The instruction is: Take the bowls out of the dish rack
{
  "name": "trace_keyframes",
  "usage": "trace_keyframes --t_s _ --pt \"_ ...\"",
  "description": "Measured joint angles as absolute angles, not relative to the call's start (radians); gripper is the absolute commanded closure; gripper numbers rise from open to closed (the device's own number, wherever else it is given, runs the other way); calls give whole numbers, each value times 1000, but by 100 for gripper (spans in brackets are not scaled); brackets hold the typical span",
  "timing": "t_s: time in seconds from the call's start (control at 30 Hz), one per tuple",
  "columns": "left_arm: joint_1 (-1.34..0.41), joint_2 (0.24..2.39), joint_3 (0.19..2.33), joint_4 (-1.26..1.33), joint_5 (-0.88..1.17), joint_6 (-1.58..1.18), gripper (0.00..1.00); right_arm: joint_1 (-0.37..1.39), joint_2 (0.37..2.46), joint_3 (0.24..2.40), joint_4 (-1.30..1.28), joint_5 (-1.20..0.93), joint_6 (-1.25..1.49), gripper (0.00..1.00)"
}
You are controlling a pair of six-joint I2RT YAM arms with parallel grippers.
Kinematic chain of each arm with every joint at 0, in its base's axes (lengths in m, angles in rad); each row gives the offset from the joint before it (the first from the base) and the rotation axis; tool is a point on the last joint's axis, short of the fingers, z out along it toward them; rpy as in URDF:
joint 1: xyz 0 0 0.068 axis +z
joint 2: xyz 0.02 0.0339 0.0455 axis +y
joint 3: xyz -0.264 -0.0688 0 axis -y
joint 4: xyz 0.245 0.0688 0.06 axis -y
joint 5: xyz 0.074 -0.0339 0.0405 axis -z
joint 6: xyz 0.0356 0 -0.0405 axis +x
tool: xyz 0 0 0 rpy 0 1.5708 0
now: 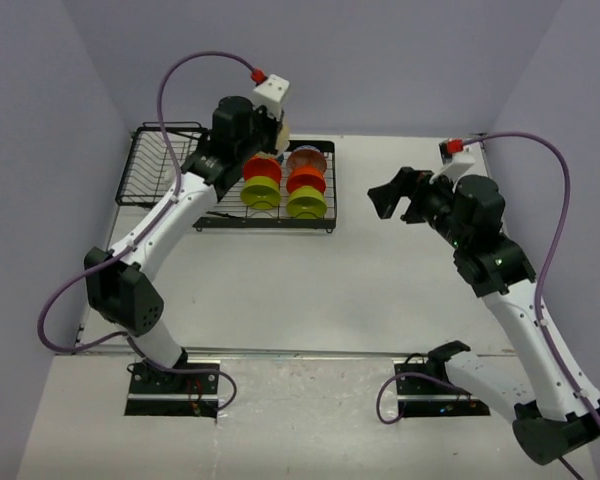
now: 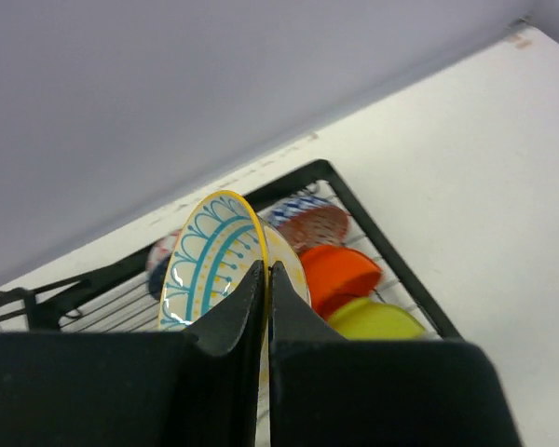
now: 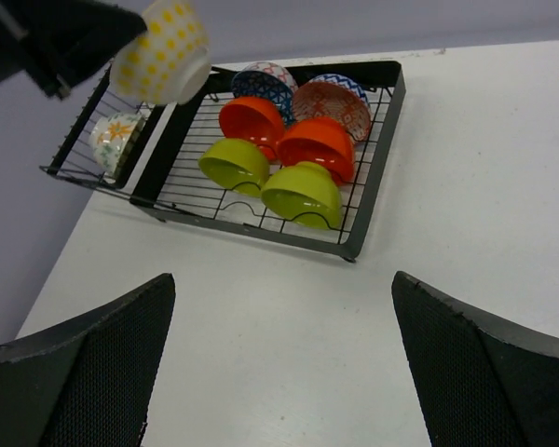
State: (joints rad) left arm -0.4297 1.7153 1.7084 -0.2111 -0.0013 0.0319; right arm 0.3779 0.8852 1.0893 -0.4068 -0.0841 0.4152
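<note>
We see the left arm [image 1: 165, 215] reaching far over the black wire dish rack [image 1: 325, 226], the left gripper [image 2: 266, 272] clenched on the rim of a cream round bowl with yellow dots [image 3: 163, 51] held above the rack's right half, while the bent right arm [image 1: 515, 290] holds the right gripper [image 1: 400, 200] spread wide, well right of the rack.

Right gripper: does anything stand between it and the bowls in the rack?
Nothing visible does. The open right gripper faces the rack across table only; the nearest green bowl sits by the rack's near edge.

left tool [image 2: 265, 272] clamped on bowl [image 2: 205, 256] | right tool [image 3: 279, 363] spread wide
</note>
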Motion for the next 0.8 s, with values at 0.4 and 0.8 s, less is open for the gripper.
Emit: trace_keyframes --t_s 0.4,0.8 --pt "-844 1369 1218 49 -19 168 100 257 1248 1553 -609 -208 390 10" --pt "-912 1244 883 153 -150 -81 100 247 1050 1029 -620 -169 427 8"
